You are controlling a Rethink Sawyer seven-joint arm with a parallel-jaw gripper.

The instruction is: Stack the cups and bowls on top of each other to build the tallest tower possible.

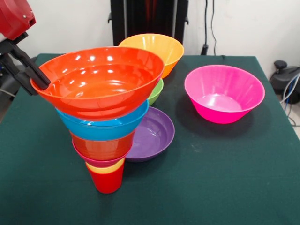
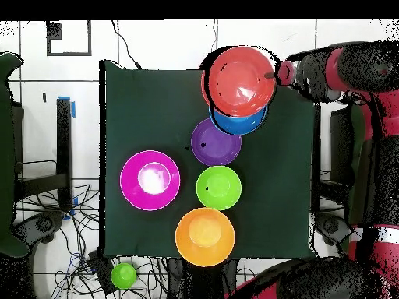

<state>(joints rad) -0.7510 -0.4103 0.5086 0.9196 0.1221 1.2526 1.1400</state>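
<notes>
The tower [image 1: 104, 126] stands at the table's front left. From the bottom up it holds the red cup [image 1: 108, 182], the yellow cup [image 1: 107, 168], a crimson-pink bowl [image 1: 96, 161], an orange bowl [image 1: 103, 146] and a blue bowl [image 1: 105, 127] on top, with a wide orange-red bowl [image 1: 101, 82] held above it. My gripper [image 1: 38, 83] comes in from the left and is shut on the orange-red bowl's left rim, one finger inside, one outside. In the overhead view the gripper [image 2: 273, 75] sits at the right rim of the orange-red bowl [image 2: 239, 80].
Loose bowls stand on the green cloth table [image 1: 225, 187]: purple [image 1: 152, 133] right behind the tower, green [image 1: 157, 91] and light orange [image 1: 157, 49] further back, magenta-pink [image 1: 224, 93] to the right. A small green round thing [image 2: 123, 274] lies off the table.
</notes>
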